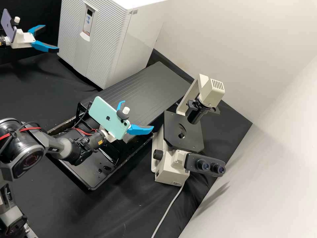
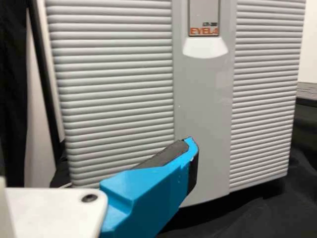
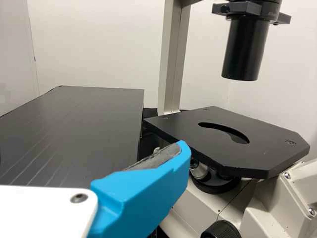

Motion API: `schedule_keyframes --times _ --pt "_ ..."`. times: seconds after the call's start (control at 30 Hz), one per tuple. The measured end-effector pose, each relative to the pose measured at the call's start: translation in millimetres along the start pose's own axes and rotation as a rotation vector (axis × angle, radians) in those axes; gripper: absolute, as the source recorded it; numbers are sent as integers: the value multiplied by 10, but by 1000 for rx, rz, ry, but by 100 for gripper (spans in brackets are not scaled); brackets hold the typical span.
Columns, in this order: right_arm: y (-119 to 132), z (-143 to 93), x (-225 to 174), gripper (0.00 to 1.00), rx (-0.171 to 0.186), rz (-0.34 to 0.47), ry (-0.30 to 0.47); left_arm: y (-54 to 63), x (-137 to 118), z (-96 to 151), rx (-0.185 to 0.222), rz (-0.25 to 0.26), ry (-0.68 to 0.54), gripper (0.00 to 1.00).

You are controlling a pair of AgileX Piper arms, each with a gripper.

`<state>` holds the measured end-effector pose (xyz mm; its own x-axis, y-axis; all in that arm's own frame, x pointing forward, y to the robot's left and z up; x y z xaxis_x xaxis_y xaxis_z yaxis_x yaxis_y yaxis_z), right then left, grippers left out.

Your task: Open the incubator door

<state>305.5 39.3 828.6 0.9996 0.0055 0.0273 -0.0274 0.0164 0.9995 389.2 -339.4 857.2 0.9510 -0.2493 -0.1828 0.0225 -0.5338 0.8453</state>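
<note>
Left tool (image 1: 52,38), spread open, facing nearby closed incubator door (image 1: 81,54)

Dark grey jointed arm (image 1: 52,143) with thin red cable (image 1: 28,128); white plastic housing (image 2: 54,213) with round dark screw (image 2: 89,198); angular blue fingers (image 1: 140,130).

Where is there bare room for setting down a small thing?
Free: the far part of the flat black board, between the white boxy incubator and beige microscope; also black cloth between the rectangular black tray and grey cable. Crowded: the board's near end, by the right blue-fingered end effector.
</note>
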Motion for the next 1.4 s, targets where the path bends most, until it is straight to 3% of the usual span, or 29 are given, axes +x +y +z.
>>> schedule_keyframes --times 0.13,0.37,0.53,0.7,0.83,1.13,1.4 --pt "0 0 0 100 0 0 0 29 -17 -49 7 8 10 100" --pt "0 0 0 100 0 0 0 198 156 -75 61 63 -23 100" --pt "0 0 0 100 0 0 0 212 338 -33 106 68 -98 100" --pt "0 0 0 100 0 0 0 199 492 -52 119 85 -125 100" --pt "0 0 0 100 0 0 0 174 583 -72 103 93 -137 100" --pt "0 0 0 100 0 0 0 -59 670 -71 52 65 -144 100" --pt "0 0 0 100 0 0 0 -82 713 -76 36 79 -141 100"
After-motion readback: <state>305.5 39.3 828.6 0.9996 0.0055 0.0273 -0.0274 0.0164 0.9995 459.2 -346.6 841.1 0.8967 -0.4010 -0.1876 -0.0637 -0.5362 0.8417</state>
